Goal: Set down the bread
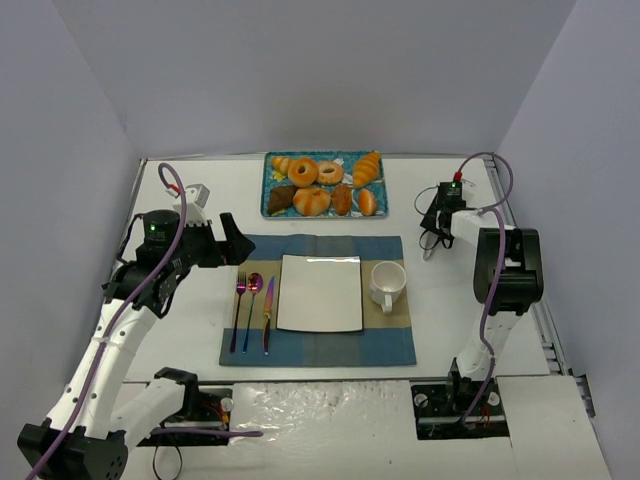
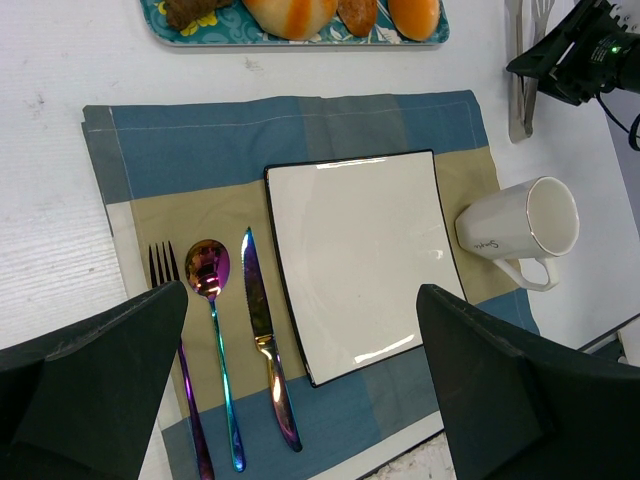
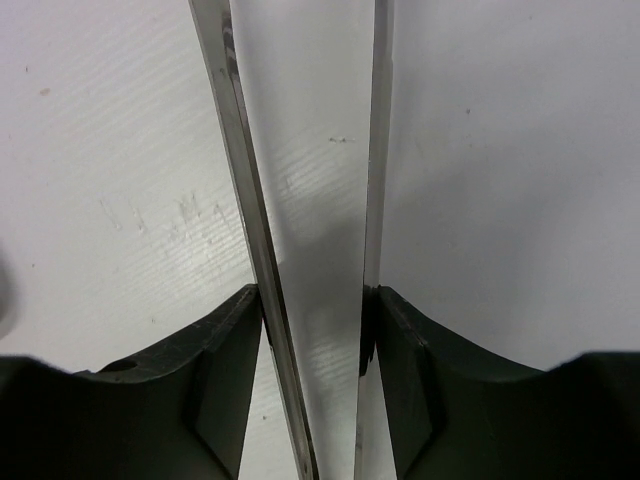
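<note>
- Logged bread (image 1: 322, 185): assorted rolls, doughnuts and a croissant, all on the teal tray (image 1: 340, 157) at the far side of the table, just beyond the placemat (image 1: 318, 345).
- Noted white square plate (image 1: 320, 292) bare at mat centre, directly on the near side of the tray. Judged to be the drop spot, nothing transferred yet.
- Found right gripper (image 1: 436, 228) off the tray's right end, level with its near edge; bread therefore lies to that gripper's left and slightly farther out.
- Checked right wrist view: right gripper (image 3: 312, 310) clamped on metal tongs (image 3: 235, 170), one finger against each outer arm, the arms spread apart, nothing between the tips.
- Read long axis of tongs (image 1: 428, 250) as roughly far-to-near, tips toward the near side, not aimed at the tray. Judged a swing leftward plus re-aiming needed before any pick.
- Unable to tell whether tong tips touch the table.
- Found left gripper (image 1: 235, 240) above the mat's left edge, by the tray's near-left corner, spread wide and holding nothing.
- Rated both arms about equally close to the tray; only the right carries the tool.
</note>
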You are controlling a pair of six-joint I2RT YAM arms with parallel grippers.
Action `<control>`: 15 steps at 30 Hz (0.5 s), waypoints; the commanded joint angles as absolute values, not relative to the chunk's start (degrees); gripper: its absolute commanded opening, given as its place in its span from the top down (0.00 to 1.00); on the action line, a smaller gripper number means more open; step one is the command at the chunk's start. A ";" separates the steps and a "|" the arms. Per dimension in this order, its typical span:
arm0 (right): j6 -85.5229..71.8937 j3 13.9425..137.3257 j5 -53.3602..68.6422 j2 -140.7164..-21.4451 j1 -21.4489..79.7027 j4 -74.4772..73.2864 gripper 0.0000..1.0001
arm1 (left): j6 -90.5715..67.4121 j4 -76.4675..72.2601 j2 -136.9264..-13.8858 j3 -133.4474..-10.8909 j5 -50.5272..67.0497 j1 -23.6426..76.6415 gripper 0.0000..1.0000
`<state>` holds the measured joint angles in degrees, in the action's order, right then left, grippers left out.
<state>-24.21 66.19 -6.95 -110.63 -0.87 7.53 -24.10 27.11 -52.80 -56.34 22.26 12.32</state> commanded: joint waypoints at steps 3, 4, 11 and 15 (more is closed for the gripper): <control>-23.66 68.59 -11.10 -101.11 2.17 1.34 0.57 | -23.51 23.73 -52.61 -56.78 23.12 12.57 0.03; -23.46 69.07 -11.72 -100.32 2.38 0.69 0.57 | -23.54 23.73 -52.57 -56.78 23.12 12.57 0.03; -21.54 72.07 -14.76 -94.54 5.09 -4.57 0.57 | -23.55 23.73 -52.47 -56.78 23.12 12.57 0.03; -21.01 72.77 -15.80 -91.85 6.21 -6.20 0.57 | -23.55 23.64 -52.38 -56.87 23.20 12.57 0.03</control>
<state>-22.26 69.61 -12.04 -96.63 5.39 -4.56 -24.10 27.09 -52.80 -56.34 22.26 12.32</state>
